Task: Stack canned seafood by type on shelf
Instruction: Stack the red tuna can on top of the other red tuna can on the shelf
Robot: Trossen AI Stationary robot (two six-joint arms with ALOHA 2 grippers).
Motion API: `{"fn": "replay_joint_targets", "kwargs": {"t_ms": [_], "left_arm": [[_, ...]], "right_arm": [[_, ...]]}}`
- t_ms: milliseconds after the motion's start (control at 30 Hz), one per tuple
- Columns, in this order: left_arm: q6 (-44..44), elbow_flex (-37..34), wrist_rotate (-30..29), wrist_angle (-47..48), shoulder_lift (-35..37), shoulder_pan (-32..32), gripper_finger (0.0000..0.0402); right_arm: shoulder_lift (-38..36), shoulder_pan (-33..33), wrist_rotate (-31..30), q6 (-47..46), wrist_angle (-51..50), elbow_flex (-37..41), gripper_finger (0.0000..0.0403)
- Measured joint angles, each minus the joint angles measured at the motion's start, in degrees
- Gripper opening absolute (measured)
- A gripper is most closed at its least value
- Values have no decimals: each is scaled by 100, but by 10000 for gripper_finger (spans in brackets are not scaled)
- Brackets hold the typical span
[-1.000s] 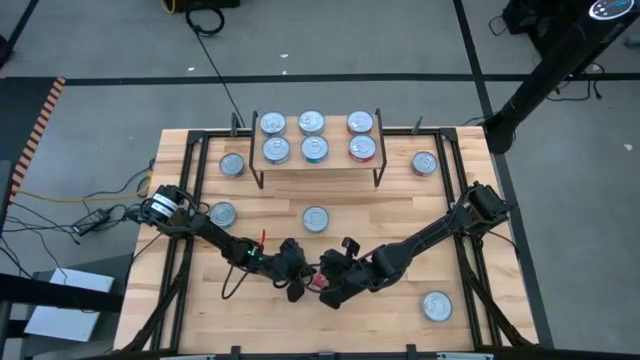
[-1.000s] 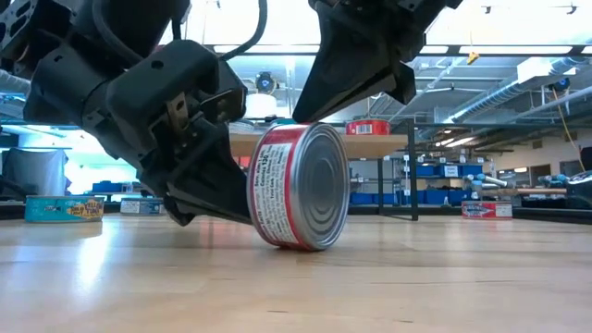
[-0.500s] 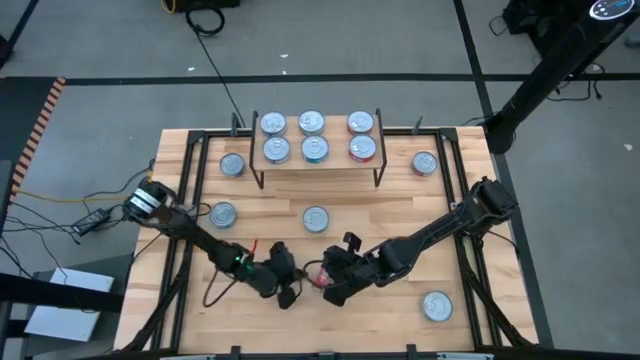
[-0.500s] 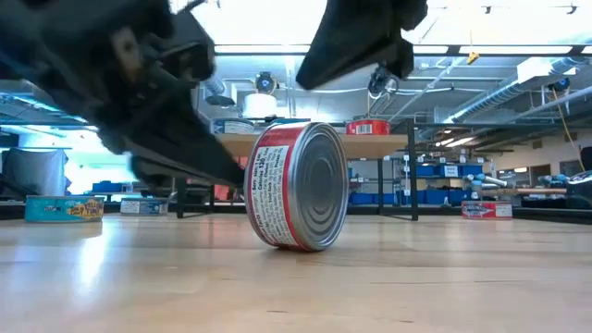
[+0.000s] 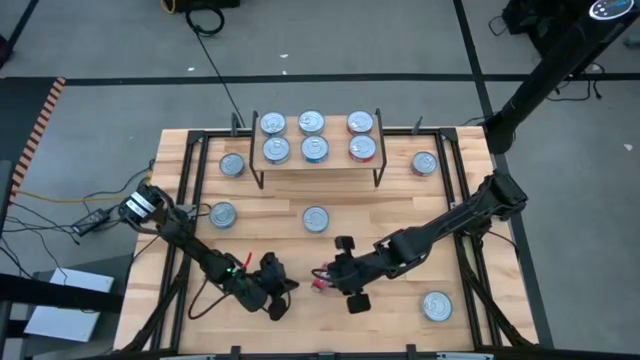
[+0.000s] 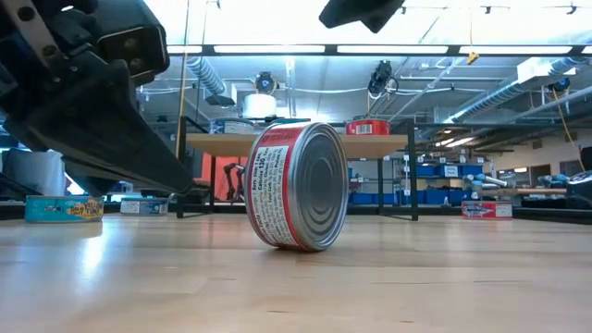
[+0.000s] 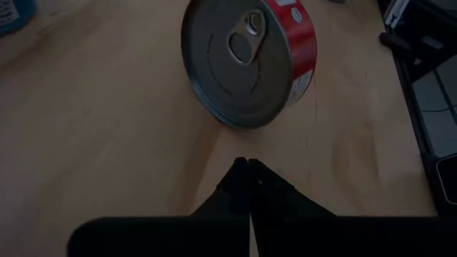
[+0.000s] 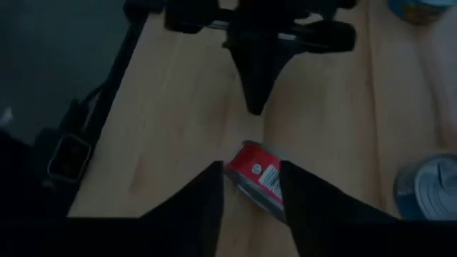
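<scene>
at the table's [image 5: 400, 215] front, a red can [image 6: 298, 186] stands on edge.
left gripper [image 7: 248, 165] jaws pressed together; right gripper [image 8: 251, 187] jaws partly open, well above it.

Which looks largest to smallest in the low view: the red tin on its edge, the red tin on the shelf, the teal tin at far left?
1. Red tin on its edge, by far; it is also nearest the camera.
2. Teal tin.
3. Red tin on the shelf.
All probably match in true size; distance makes the difference.
</scene>
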State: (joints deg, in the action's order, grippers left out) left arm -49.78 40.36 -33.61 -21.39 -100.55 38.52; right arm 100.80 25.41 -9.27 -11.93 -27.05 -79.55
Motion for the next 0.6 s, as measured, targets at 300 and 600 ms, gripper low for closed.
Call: {"fn": "replay_joint_targets", "kwargs": {"t_ms": [300, 600], "left_arm": [[-4, 2, 67, -4, 0, -4, 0], [-15, 2, 131, 20, -4, -4, 2]], "right_arm": [[409, -189, 470, 1137, 54, 4, 228], [507, -508, 756, 1908, 204, 3, 274]]}}
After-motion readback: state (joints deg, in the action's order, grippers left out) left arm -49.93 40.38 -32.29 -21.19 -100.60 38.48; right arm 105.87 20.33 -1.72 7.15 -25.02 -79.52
